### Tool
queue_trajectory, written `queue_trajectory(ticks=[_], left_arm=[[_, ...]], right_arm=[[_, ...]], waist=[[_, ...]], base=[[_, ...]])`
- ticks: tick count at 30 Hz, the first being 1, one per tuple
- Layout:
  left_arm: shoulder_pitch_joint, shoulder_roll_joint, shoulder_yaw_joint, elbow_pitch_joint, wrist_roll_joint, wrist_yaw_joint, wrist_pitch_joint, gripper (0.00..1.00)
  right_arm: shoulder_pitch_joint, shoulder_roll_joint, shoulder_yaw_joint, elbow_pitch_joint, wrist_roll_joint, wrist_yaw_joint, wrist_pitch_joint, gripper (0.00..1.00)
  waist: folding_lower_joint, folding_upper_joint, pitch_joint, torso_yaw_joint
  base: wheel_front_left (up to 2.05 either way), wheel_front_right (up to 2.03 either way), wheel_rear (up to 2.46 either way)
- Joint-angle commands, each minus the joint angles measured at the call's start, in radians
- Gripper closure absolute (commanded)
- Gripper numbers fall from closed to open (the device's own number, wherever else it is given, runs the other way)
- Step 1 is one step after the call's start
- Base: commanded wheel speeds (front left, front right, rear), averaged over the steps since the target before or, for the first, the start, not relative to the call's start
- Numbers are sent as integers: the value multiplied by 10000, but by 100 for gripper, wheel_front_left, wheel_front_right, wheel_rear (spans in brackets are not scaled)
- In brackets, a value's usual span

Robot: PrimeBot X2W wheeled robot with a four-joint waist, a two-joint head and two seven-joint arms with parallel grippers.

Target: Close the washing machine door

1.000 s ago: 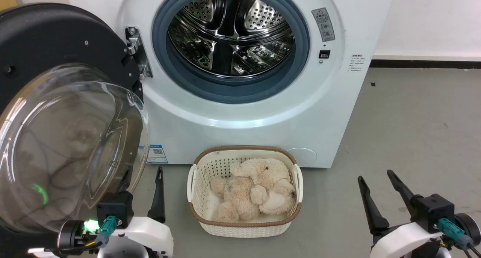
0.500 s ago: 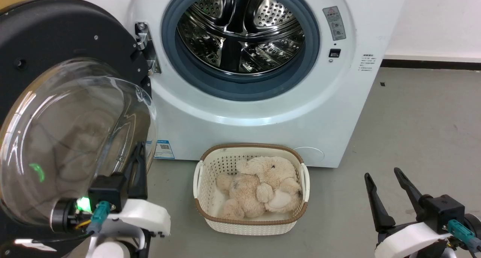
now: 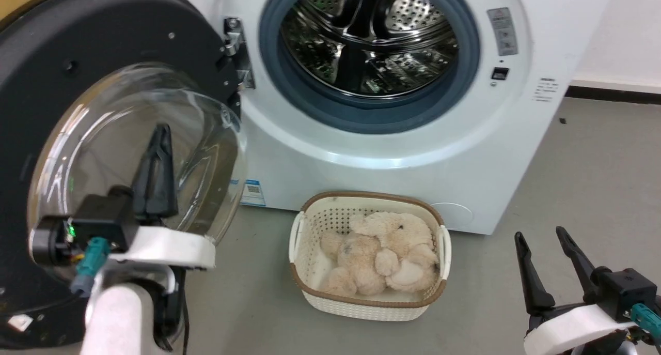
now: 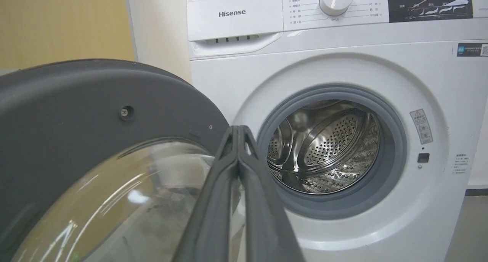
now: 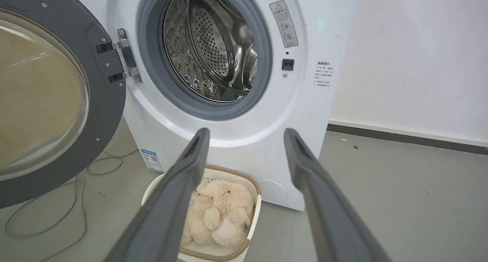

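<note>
Presently the washing machine door (image 3: 103, 29) is seen wide open beside the washing machine (image 3: 392, 153); the left hand (image 3: 161, 135), pinched together, is held before its glass; the right hand (image 3: 539, 234) is spread apart.

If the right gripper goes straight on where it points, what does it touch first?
The right gripper would probably meet the washing machine on its white front, just below the grey gasket; depth is unclear.
</note>
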Motion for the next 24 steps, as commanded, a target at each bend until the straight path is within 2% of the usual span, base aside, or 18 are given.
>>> queue_trajectory(ticks=[1, 14, 24], left_arm=[[-397, 110, 118, -112, -101, -100, -103, 100], [-1826, 378, 1225, -175, -786, -473, -374, 100], [-2410, 973, 2282, 241, -2098, -617, -583, 100]], right_arm=[[-200, 8, -68, -23, 76, 3, -128, 0], [-231, 10, -254, 32, 223, 4, -399, 0], [-353, 12, -326, 124, 287, 4, -608, 0]], waist=[[-1, 0, 42, 216], [-1, 0, 115, 1298], [-1, 0, 276, 1789]], base=[[0, 0, 0], [0, 0, 0], [0, 0, 0]])
